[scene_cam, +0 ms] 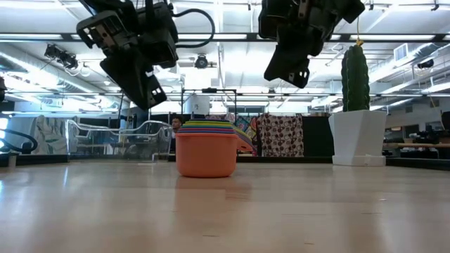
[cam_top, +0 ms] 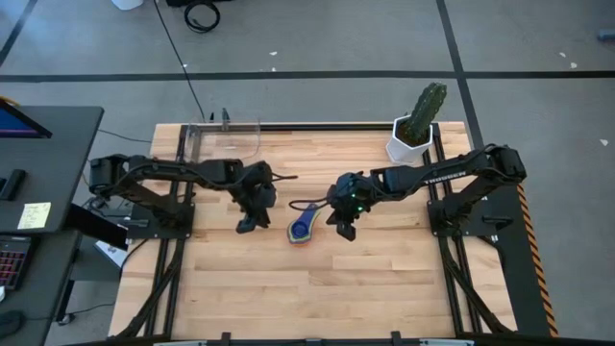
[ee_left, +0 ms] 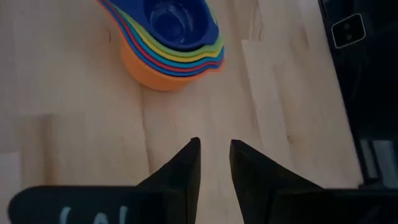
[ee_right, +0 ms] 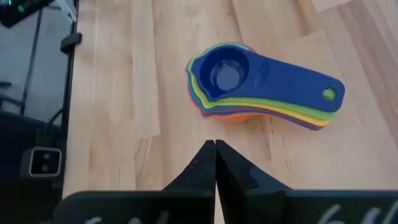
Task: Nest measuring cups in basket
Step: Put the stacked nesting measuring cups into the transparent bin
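The measuring cups (cam_top: 303, 228) sit nested in one stack on the bare wooden table, with the dark blue cup (ee_right: 228, 71) on top. The orange cup (scene_cam: 206, 158) is at the bottom and rests on its base. Their flat handles (ee_right: 298, 99) lie fanned together. The clear basket (cam_top: 223, 142) stands at the table's far edge, to the left, apart from the stack. My left gripper (ee_left: 214, 149) hovers left of the stack, slightly open with nothing between its fingers. My right gripper (ee_right: 215, 146) hovers right of the stack, shut and holding nothing. Both are well above the table (scene_cam: 156, 98) (scene_cam: 275, 74).
A white pot with a green cactus (cam_top: 415, 133) stands at the far right of the table. Bare wood lies between the stack and the near edge (cam_top: 307, 298). A desk with a keyboard (cam_top: 19, 240) is off the table's left side.
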Robot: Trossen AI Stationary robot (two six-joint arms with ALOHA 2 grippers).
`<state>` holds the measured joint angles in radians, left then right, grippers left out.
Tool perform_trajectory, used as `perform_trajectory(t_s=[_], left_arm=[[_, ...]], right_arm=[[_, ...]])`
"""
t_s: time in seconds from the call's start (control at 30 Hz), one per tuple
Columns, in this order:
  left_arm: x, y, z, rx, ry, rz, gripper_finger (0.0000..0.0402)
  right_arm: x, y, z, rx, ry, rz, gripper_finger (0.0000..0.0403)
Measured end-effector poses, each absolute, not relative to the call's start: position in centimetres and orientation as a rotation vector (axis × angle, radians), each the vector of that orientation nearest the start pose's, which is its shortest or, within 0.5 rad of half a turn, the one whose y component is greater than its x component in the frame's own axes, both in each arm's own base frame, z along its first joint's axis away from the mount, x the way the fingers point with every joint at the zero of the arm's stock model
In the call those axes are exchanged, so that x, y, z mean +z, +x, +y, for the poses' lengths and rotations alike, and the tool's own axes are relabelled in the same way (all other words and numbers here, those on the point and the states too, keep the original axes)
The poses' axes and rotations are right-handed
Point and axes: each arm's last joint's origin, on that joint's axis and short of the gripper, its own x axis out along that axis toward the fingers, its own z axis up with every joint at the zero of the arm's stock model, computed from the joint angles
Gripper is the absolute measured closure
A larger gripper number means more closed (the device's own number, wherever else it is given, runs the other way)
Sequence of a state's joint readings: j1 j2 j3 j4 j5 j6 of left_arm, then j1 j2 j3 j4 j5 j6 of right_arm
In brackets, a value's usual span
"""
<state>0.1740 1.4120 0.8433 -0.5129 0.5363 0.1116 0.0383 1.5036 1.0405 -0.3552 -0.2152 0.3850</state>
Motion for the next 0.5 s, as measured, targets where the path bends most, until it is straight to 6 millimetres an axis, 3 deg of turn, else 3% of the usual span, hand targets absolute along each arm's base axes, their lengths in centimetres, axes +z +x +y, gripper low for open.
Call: perform_trajectory(t_s=[0.5], left_arm=[[20.09,26.06,2.36,-0.294,-0.448,1.04,0.0311]], right_arm=[[24.01,31.24,1.86,0.121,0.371,0.865,0.0388]])
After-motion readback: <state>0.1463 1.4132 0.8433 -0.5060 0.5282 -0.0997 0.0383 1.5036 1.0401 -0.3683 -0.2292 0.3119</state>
